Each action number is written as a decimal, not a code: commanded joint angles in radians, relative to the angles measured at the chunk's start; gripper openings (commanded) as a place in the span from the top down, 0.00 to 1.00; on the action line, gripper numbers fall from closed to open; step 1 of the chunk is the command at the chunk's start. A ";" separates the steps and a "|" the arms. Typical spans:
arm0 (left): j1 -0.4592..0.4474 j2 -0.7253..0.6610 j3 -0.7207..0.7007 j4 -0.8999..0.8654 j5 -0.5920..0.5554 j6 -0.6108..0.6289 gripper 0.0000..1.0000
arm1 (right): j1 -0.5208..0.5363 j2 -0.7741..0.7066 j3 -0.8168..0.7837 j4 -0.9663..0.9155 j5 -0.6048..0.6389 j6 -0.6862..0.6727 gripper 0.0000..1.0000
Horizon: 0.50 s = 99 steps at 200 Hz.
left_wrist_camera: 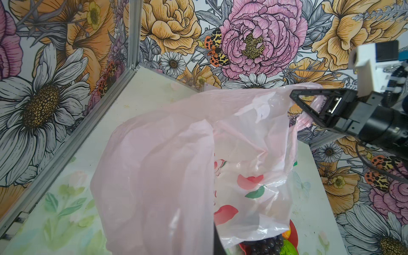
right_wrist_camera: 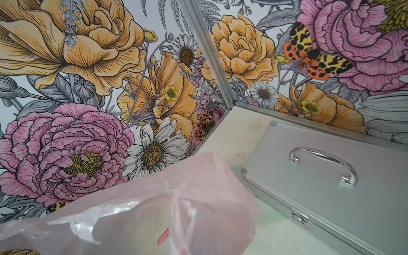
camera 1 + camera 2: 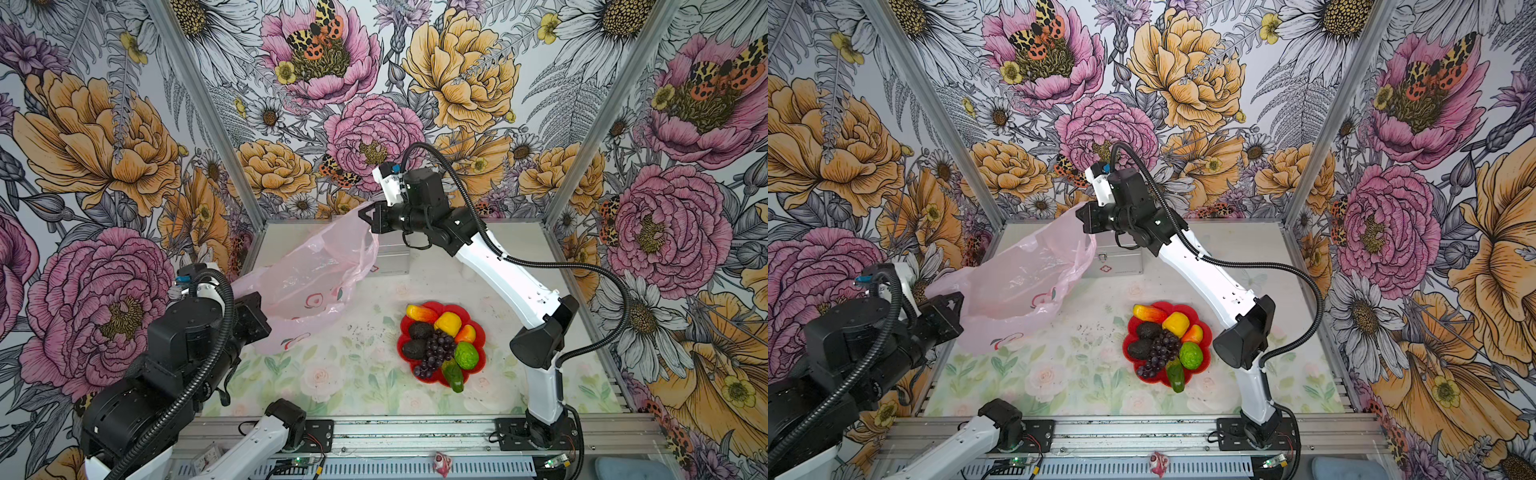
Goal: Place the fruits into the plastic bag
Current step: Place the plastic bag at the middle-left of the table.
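Nearest, the left fingers (image 3: 951, 301) are pressed together, pinching the near edge of the plastic bag (image 3: 307, 282). The fruits (image 3: 440, 340) lie heaped on a red plate (image 3: 482, 336) on the tabletop (image 3: 332, 374), on the right arm's side, apart from the bag and from both sets of fingers. The bag hangs stretched between the arms with its mouth open. Farther back, the right fingers (image 3: 371, 222) are clamped on its far handle, above a silver case (image 3: 390, 257)

In my left wrist view the bag (image 1: 176, 165) covers most of my left gripper (image 1: 217, 239) and, with the frame edge, most fruits (image 1: 268, 245). In both top views my right arm (image 3: 498, 274) half hides the case (image 3: 390, 259), at 11 o'clock from the fruits.
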 commanded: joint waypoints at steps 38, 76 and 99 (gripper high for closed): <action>0.006 -0.065 -0.253 0.035 0.095 -0.138 1.00 | -0.045 -0.010 -0.132 0.007 -0.079 0.008 1.00; 0.007 -0.075 -0.316 0.043 0.156 -0.155 1.00 | -0.055 -0.075 -0.362 0.007 -0.059 -0.027 1.00; 0.007 -0.097 -0.339 0.040 0.192 -0.176 1.00 | -0.050 -0.071 -0.405 0.007 -0.046 -0.034 1.00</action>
